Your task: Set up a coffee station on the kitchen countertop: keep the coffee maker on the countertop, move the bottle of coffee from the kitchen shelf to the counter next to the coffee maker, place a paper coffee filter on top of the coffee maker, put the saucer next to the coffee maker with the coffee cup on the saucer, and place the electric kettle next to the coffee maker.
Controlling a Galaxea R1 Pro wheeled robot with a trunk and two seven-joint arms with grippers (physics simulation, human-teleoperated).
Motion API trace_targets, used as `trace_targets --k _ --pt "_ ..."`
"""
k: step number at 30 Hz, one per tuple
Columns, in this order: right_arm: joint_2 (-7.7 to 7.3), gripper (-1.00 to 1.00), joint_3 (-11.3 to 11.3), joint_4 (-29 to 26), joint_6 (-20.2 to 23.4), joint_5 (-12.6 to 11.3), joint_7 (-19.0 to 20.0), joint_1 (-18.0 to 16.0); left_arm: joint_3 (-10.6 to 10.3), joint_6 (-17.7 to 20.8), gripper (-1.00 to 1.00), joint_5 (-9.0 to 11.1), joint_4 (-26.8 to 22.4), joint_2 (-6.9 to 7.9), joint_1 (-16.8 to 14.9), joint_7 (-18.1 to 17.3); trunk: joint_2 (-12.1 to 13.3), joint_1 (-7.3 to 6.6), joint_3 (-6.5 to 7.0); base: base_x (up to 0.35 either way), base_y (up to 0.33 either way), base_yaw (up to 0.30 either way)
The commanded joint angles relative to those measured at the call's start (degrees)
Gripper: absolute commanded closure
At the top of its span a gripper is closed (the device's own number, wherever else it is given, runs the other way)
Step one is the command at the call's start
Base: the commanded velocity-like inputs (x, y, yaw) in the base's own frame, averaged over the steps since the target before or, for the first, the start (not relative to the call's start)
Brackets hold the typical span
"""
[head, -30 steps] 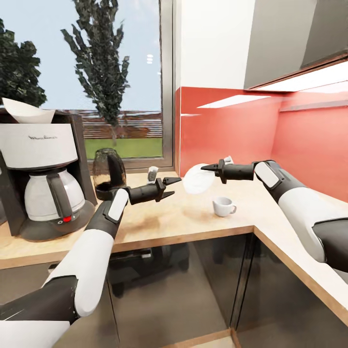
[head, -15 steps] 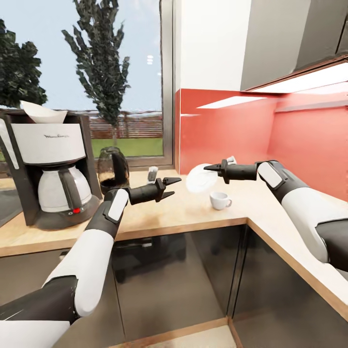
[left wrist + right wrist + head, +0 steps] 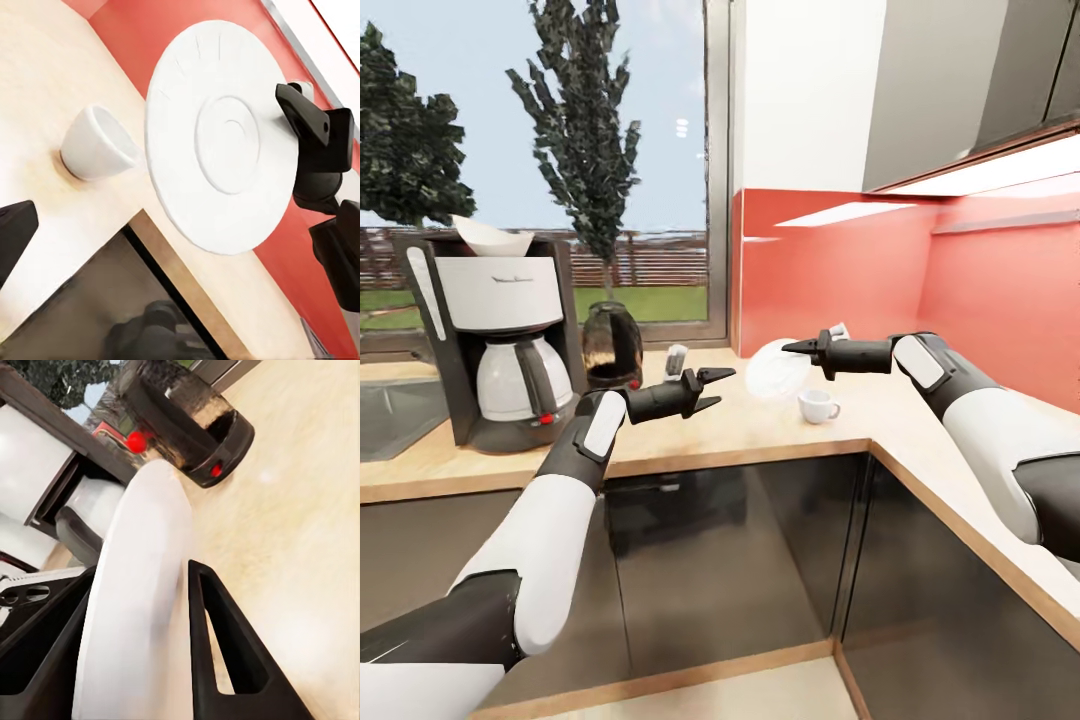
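My right gripper is shut on the rim of a white saucer and holds it tilted on edge above the counter. In the right wrist view the saucer sits between both fingers. A white coffee cup stands on the wooden countertop just below the saucer. My left gripper hovers open over the counter, left of the saucer. The coffee maker stands at the left with a paper filter on top, and a dark kettle stands right beside it.
A small pale part is mounted on my left gripper. A sink lies left of the coffee maker. The counter turns a corner along the red wall on the right. Dark cabinet fronts run below.
The whole view has shifted: the coffee maker and kettle now sit further right and look smaller, so the camera moved back and turned. Both arms hold the same pose, saucer still gripped.
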Motion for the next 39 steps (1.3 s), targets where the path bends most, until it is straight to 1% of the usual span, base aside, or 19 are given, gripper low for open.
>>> trace_targets --k 1,5,12,13,15,16,19,27,29,30,31,32,33,34,35,36,37,38,39 --pt "-0.05 1.0 0.2 0.0 0.0 0.1 0.5 -0.1 0.3 0.3 -1.0 -0.4 0.0 -0.08 -0.1 -0.3 0.0 -0.03 -0.06 -0.19 -0.048 0.008" --pt "-0.05 1.0 0.2 0.0 0.0 0.1 0.5 -0.1 0.3 0.3 -1.0 -0.4 0.0 -0.08 -0.1 -0.3 0.0 -0.03 -0.06 -0.082 -0.029 0.041" --pt "-0.05 1.0 0.2 0.0 0.0 0.1 0.5 -0.1 0.3 0.3 -1.0 -0.4 0.2 -0.08 0.0 -0.5 0.0 -0.03 -0.06 -0.158 -0.122 0.152" --pt "-0.05 1.0 0.2 0.0 0.0 0.1 0.5 -0.1 0.3 0.3 -1.0 -0.4 0.3 -0.08 0.0 -0.9 0.0 -0.03 -0.06 -0.054 -0.045 0.055" --pt "-0.05 1.0 0.2 0.0 0.0 0.1 0.5 -0.1 0.3 0.3 -1.0 -0.4 0.4 -0.08 0.1 -3.1 0.0 -0.03 -0.06 -0.031 -0.026 0.032" --pt "-0.05 1.0 0.2 0.0 0.0 0.1 0.5 -0.1 0.2 0.2 -1.0 -0.4 0.6 -0.08 0.2 -5.6 0.0 -0.03 -0.06 -0.053 -0.012 0.015" --pt "-0.05 1.0 0.2 0.0 0.0 0.1 0.5 -0.1 0.1 0.2 -1.0 -0.4 0.6 -0.08 0.2 -7.7 0.0 -0.03 -0.06 -0.167 -0.006 0.008" --pt "-0.06 1.0 0.2 0.0 0.0 0.2 0.5 -0.1 0.1 0.1 -1.0 -0.4 0.7 -0.08 0.4 -8.8 0.0 -0.03 -0.06 -0.242 -0.006 0.001" --pt "-0.07 1.0 0.2 0.0 0.0 0.2 0.5 -0.1 0.1 0.0 -1.0 -0.4 0.7 -0.08 2.2 -9.0 0.0 -0.03 -0.06 -0.043 -0.003 0.0" --pt "-0.06 1.0 0.3 0.0 0.0 0.2 0.5 -0.1 -0.2 0.0 -1.0 -0.5 0.6 -0.08 4.1 -9.1 0.0 -0.03 -0.06 -0.017 -0.001 0.0" --pt "-0.05 1.0 0.3 0.0 0.0 0.2 0.5 -0.1 -0.5 0.0 -1.0 -0.5 0.6 -0.08 4.8 -9.1 0.0 -0.03 -0.06 -0.014 -0.001 0.0" --pt "-0.05 1.0 0.3 0.0 0.0 0.2 0.5 -0.1 -0.8 0.0 -1.0 -0.5 0.6 -0.08 5.5 -9.2 0.0 -0.03 -0.06 -0.011 -0.001 0.0" --pt "-0.05 1.0 0.3 0.0 0.0 0.2 0.5 -0.1 -2.1 0.0 -1.0 -0.5 0.6 -0.08 7.0 -9.4 0.0 -0.03 -0.06 -0.007 0.0 0.0" --pt "-0.05 1.0 0.3 0.0 0.0 0.2 0.5 -0.1 -3.8 0.0 -1.0 -0.5 0.6 -0.08 8.7 -10.4 0.0 -0.03 -0.06 -0.005 0.0 0.0" --pt "-0.09 1.0 0.2 0.0 -0.1 0.2 0.5 -0.1 -7.2 -0.1 -1.0 -0.5 0.7 -0.08 10.9 -13.5 0.0 -0.03 -0.06 -0.002 0.0 0.0" --pt "-0.11 1.0 0.2 0.0 -0.1 0.2 0.5 -0.1 -9.5 -0.1 -1.0 -0.5 0.7 -0.08 12.5 -16.0 0.0 -0.03 -0.06 -0.001 0.0 0.0" --pt "-0.11 1.0 0.3 0.0 -0.1 0.2 0.5 -0.1 -10.4 -0.2 -1.0 -0.5 0.8 0.04 13.5 -17.2 0.0 -0.03 -0.06 -0.001 0.0 0.0" --pt "-0.12 1.0 0.3 0.0 -0.1 0.2 0.5 -0.1 -11.9 -0.3 -1.0 -0.5 0.9 1.13 16.0 -19.4 0.0 -0.03 -0.06 0.0 0.0 0.0" --pt "-0.13 1.0 0.3 0.0 -0.1 0.2 0.5 -0.1 -13.1 -0.5 -1.0 -0.6 1.0 3.47 20.8 -22.3 0.0 -0.03 -0.06 0.0 0.0 0.0"
